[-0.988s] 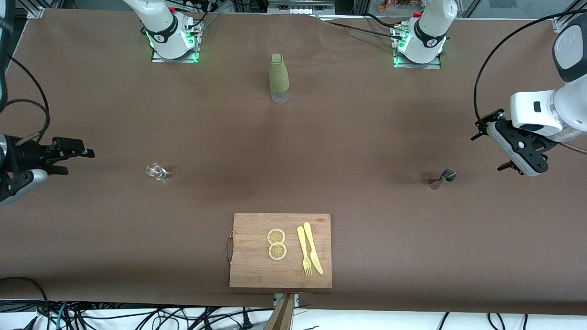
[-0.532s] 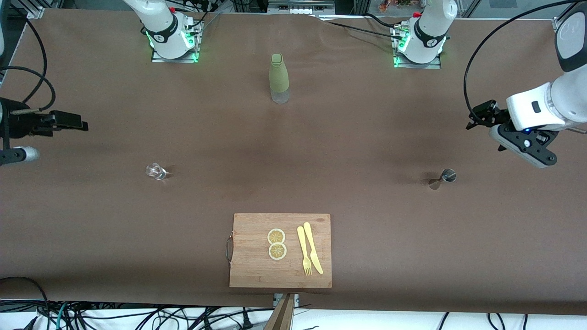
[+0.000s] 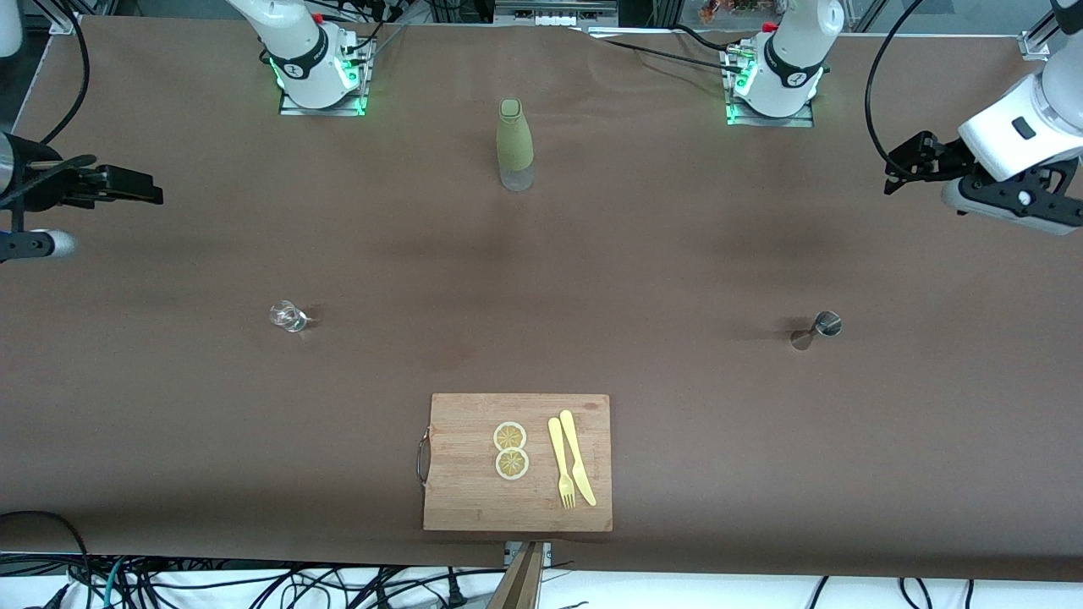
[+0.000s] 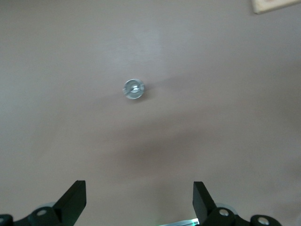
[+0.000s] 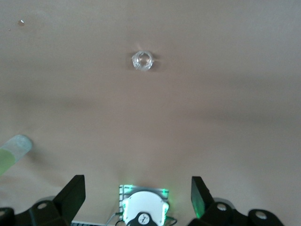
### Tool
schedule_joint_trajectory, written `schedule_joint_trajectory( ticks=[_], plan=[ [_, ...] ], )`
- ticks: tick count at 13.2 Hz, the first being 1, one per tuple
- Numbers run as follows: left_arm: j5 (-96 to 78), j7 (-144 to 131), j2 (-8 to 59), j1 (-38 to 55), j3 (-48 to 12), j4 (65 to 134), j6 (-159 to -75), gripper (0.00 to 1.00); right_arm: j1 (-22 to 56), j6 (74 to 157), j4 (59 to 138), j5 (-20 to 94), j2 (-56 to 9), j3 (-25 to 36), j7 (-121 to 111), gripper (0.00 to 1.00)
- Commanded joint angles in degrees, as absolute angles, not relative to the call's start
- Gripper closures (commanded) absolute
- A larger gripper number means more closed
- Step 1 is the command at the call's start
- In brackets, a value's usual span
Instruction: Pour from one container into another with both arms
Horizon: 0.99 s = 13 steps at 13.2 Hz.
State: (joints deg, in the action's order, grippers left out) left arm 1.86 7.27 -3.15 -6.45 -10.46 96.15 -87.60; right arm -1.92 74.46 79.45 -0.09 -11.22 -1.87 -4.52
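— So where are the grippers?
— Left gripper point(image 3: 909, 161) hangs over the table's left-arm end, fingers spread, empty; right gripper point(image 3: 127, 186) likewise at the right-arm end.
— Containers?
— Steel jigger point(image 3: 819, 328) and small glass point(image 3: 288, 316) stand well apart, green bottle point(image 3: 514, 144) between the bases.

Both end effectors point(image 3: 909, 161) point(image 3: 127, 186) farther up-table.

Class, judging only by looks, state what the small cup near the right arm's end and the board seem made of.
Small cup: probably clear glass, possibly plastic; the brown table shows through. Board: apparently wood, matte, with visible grain and a metal-looking handle.
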Motion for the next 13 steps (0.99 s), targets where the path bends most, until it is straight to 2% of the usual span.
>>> schedule_joint_trajectory(
  ticks=[1,6,13],
  plan=[
    [3.8,2.0,-3.9,-7.4,-11.6,97.4,-87.4,0.0,-1.2,78.1,81.6,-2.2,-6.7,-0.1,-4.1,0.0],
    [0.6,3.2,2.2,-7.6,-11.3,91.4,-88.8,0.0,-1.3,79.8,82.5,-2.5,-5.4,1.1,-4.4,0.0],
    [-2.2,5.4,3.3,-8.1,-10.2,91.3,-88.9,0.0,-0.3,79.5,82.6,-1.8,-5.9,1.8,0.4,0.0]
  ],
)
